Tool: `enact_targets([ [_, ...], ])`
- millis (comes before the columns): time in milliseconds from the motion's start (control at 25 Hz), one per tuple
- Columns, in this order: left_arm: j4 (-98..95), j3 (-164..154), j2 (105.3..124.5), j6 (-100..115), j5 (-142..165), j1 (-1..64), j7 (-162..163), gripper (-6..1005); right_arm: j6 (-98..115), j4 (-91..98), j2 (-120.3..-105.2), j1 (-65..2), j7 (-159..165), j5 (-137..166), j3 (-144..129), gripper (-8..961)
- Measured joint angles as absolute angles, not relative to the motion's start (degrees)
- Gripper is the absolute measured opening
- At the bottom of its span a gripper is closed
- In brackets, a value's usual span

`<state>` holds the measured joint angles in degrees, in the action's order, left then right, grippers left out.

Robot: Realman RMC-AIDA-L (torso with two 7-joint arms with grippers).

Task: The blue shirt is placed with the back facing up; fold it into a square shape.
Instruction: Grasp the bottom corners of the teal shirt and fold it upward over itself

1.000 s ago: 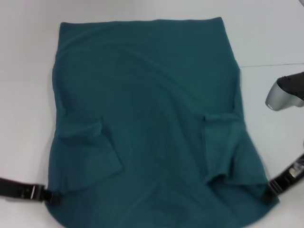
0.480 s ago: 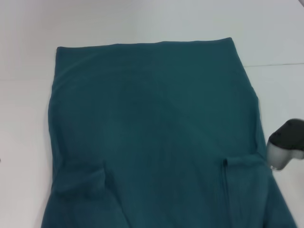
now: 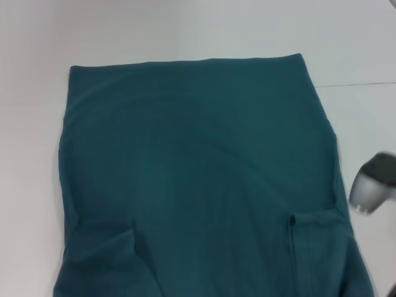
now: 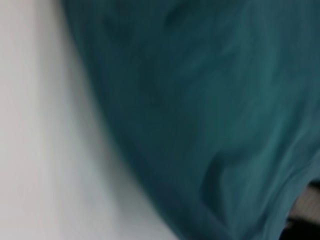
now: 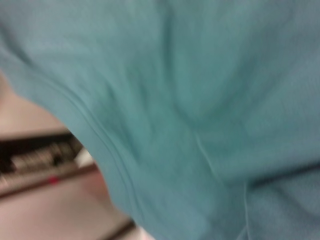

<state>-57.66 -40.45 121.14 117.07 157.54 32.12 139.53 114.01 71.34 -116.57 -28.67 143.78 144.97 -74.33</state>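
Since the earlier frame, the blue shirt (image 3: 198,179) has slid slightly nearer in the head view, on the white table (image 3: 185,31); plain, no print or writing, long axis running away from the robot, straight hem farthest, sleeves folded in nearest; a grey arm joint (image 3: 373,185) sits right; left wrist view shows teal cloth (image 4: 210,110) against white; right wrist view shows cloth (image 5: 200,100) close up; I cannot tell either gripper's state.

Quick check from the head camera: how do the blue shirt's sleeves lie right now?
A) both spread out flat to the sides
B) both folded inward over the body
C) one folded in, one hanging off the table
B: on the blue shirt, both sleeve flaps lie on the body fabric, left and right.
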Motion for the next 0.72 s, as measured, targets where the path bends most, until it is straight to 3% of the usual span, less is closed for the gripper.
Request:
enact_targets([
  [280,-56.5,-28.54,118.76,116.01,147.05,33.17,134.51,119,113.5,71.5,-116.52,-29.33,136.11,143.09,-58.52,52],
  [560,-56.14,-24.2,117.56,111.64,137.44,33.81,131.07,127,110.31,70.7,-116.02,-32.28,128.99,141.88,-38.13,52],
  [720,-55.6,-24.19,117.53,103.85,132.79,33.9,128.94,132,101.96,70.37,-117.12,-31.29,127.63,134.27,-33.82,52],
])
